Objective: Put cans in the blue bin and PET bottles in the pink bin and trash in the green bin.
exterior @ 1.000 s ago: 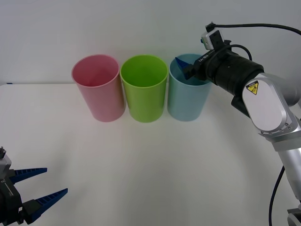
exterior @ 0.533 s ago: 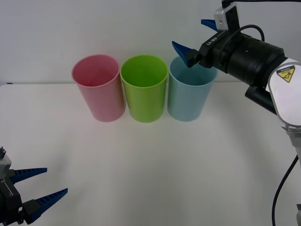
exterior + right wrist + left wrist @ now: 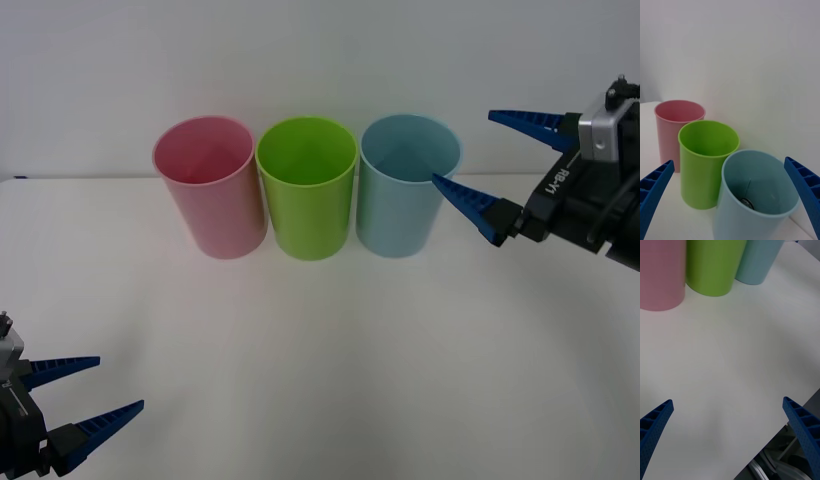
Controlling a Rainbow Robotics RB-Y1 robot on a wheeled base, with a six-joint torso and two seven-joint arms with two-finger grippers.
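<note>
- I see the pink bin (image 3: 207, 185), green bin (image 3: 307, 186) and blue bin (image 3: 405, 185) upright in a touching row.
- A can (image 3: 746, 203) lies inside the blue bin; I see only its silver end.

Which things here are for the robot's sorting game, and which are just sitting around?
For the sorting game:
- pink bin
- green bin
- blue bin, with a can at its bottom
- right claw, open, beside the blue bin
- left claw, open, waiting at the table's near left corner

Just there:
- white table
- wall behind
</note>
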